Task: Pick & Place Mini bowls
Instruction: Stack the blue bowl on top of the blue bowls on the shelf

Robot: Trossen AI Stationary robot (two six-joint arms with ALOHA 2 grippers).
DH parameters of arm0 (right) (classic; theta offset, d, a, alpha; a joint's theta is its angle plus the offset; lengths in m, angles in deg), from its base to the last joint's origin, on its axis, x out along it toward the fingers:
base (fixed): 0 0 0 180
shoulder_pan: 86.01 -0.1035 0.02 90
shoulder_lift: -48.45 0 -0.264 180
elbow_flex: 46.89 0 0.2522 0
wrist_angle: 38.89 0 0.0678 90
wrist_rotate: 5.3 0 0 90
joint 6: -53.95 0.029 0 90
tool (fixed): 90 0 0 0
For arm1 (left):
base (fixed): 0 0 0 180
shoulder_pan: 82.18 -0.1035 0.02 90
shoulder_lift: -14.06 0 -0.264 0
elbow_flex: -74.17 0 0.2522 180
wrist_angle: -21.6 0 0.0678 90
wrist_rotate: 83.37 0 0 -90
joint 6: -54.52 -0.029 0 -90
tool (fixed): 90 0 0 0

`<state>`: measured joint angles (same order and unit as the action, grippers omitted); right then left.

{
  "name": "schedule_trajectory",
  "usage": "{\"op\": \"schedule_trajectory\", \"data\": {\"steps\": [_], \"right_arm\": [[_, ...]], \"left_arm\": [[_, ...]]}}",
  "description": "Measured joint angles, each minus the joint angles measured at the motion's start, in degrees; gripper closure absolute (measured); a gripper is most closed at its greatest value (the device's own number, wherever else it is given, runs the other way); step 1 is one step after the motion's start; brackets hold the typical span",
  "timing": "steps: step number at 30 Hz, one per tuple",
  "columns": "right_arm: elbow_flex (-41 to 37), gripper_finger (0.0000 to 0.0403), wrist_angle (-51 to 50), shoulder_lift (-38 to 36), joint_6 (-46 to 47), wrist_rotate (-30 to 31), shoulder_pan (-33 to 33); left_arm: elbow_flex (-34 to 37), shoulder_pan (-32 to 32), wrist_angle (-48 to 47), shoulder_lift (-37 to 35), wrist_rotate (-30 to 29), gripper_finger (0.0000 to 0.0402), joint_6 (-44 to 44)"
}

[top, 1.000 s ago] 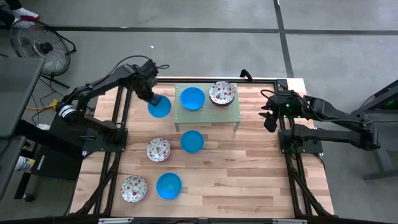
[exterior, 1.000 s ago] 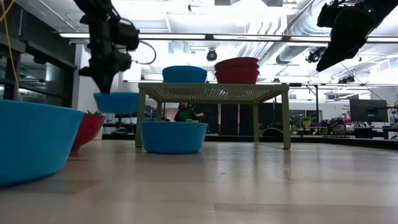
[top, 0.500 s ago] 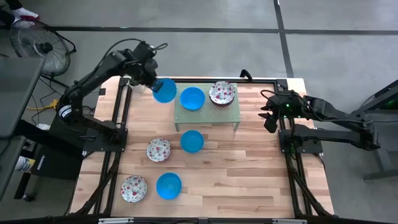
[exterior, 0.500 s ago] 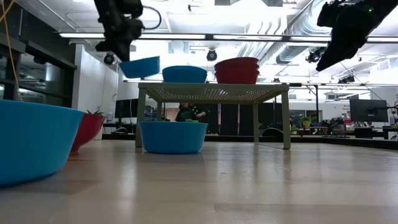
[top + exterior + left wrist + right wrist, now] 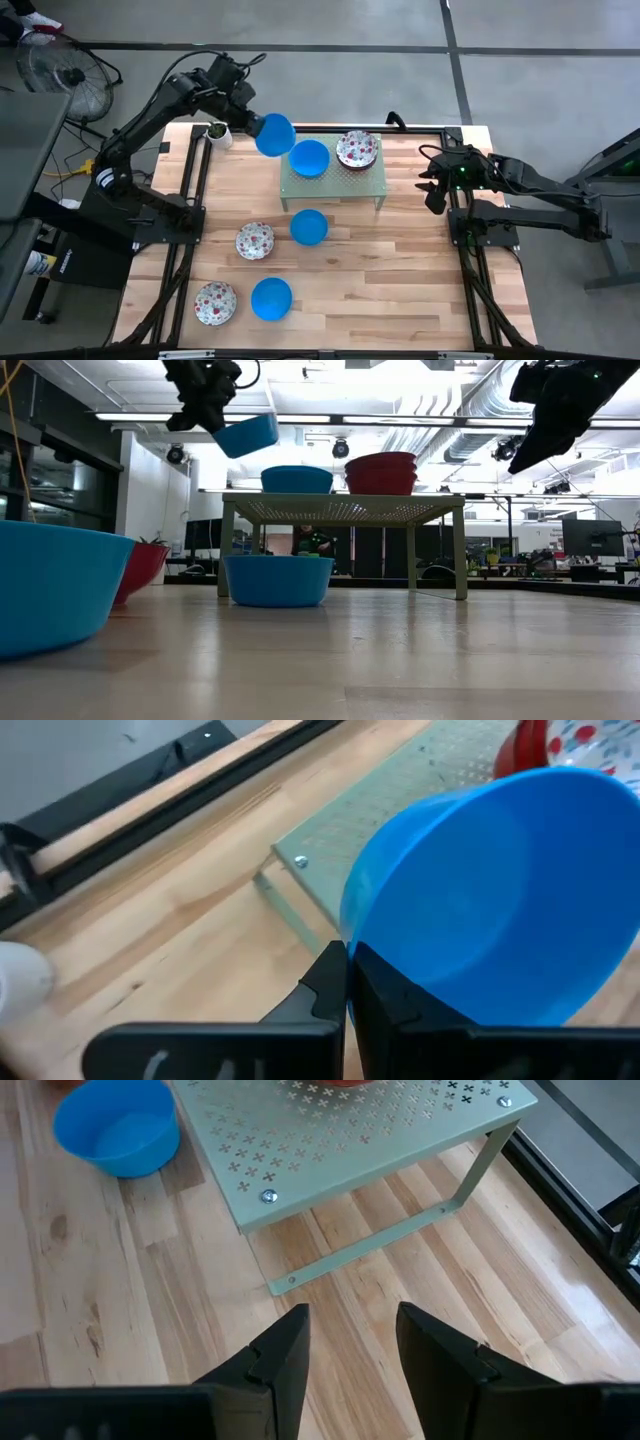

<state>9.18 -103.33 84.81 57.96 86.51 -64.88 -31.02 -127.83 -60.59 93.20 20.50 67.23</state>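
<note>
My left gripper (image 5: 255, 125) is shut on a bright blue mini bowl (image 5: 274, 133), held in the air at the far left corner of the green perforated stand (image 5: 335, 186). In the low view this bowl (image 5: 247, 435) hangs tilted, higher than the stand top (image 5: 345, 510). On the stand rest a blue bowl (image 5: 309, 157) and floral bowls (image 5: 357, 149), stacked in the low view (image 5: 381, 472). My right gripper (image 5: 432, 193) stands open above the table's right edge, with nothing between its fingers (image 5: 285, 1350). My left gripper pinches the blue bowl's rim (image 5: 348, 942) at the side nearest the wrist. One finger (image 5: 392, 995) lies on the inner wall and the other (image 5: 322, 982) outside. The fingers slant down from the table's far left. The bowl is lifted clear and tilted, its opening facing back toward the wrist.
On the wooden table stand a blue bowl (image 5: 309, 226), a floral bowl (image 5: 254, 240), another floral bowl (image 5: 215, 302) and a blue bowl (image 5: 271, 298) near the front. A small white pot with a plant (image 5: 217, 133) sits at the far left corner.
My left gripper has risen with the blue bowl from about stand height left of the stand to above the stand top, drifting toward the stand's far left corner. The bowl has gone from level to tilted. The gripper has stayed shut on it.
</note>
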Motion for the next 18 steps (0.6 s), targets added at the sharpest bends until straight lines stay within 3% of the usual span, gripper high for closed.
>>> {"op": "schedule_trajectory", "data": {"steps": [18], "right_arm": [[0.00, 0.0263, -0.07, -0.01, -0.02, -2.11, 0.01]], "left_arm": [[-0.82, 9.25, 8.59, 7.57, 2.08, 0.0401, 4.28]]}}
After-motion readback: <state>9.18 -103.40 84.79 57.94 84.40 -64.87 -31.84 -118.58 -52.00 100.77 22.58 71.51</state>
